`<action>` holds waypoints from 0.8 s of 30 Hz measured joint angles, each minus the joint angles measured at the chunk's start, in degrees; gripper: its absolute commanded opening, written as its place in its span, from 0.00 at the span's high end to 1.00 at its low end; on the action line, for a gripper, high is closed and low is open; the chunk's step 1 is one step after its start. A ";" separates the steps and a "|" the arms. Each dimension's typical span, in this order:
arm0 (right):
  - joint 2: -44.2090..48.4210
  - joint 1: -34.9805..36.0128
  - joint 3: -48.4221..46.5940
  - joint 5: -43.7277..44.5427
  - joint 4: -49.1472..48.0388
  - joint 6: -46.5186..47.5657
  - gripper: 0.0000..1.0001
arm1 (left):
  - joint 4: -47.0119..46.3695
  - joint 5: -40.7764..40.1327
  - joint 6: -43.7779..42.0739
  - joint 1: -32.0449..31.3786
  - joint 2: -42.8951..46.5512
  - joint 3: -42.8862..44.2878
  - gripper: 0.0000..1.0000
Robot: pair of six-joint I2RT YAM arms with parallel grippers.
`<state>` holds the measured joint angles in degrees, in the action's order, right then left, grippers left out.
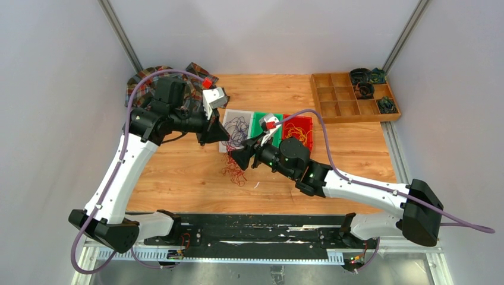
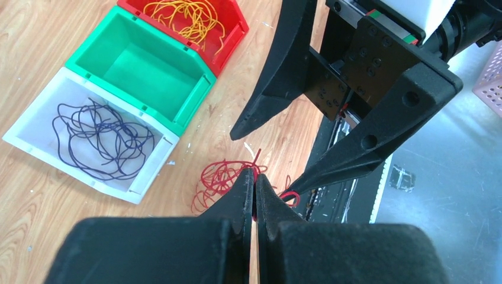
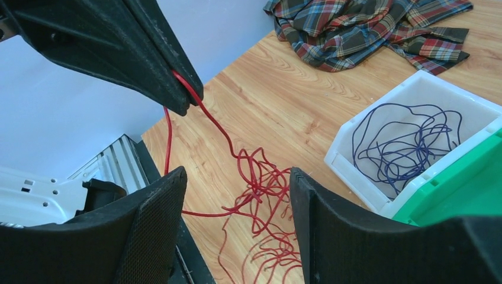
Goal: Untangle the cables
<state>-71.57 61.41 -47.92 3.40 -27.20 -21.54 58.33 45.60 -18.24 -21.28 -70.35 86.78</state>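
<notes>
The sorting is looking largely done. The thin purple cables are lying loose in the white plastic bin at the left of the row. The thin yellow cables are sitting in the red plastic bin at the right. The green plastic bin between them is showing nothing inside. The thin red cables are hanging as a loose bunch from the left tool above the wooden surface, just on the near side of the bins. The left tool is pinching one red strand with its jaws pressed together, holding it up above the bunch. The right tool is hovering wide open beside the bunch, gripping nothing. What is left, seemingly, is freeing the red bunch and getting it into a bin, probably the green one.
</notes>
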 measured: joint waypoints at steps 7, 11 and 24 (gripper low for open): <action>-0.79 0.00 -0.85 3.37 -0.22 0.59 0.37 | 0.09 0.07 1.42 -0.87 0.02 0.46 0.99; -2.16 0.00 -1.77 5.92 -1.92 1.55 0.37 | 0.50 0.68 2.43 -1.22 0.07 1.42 0.99; -10.34 0.46 -7.28 7.41 -8.83 2.40 0.42 | 3.80 3.06 1.95 -1.49 0.52 7.15 0.99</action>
<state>-81.91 61.87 -55.20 10.81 -36.03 -19.14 62.13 48.66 -16.29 -22.76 -69.82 93.93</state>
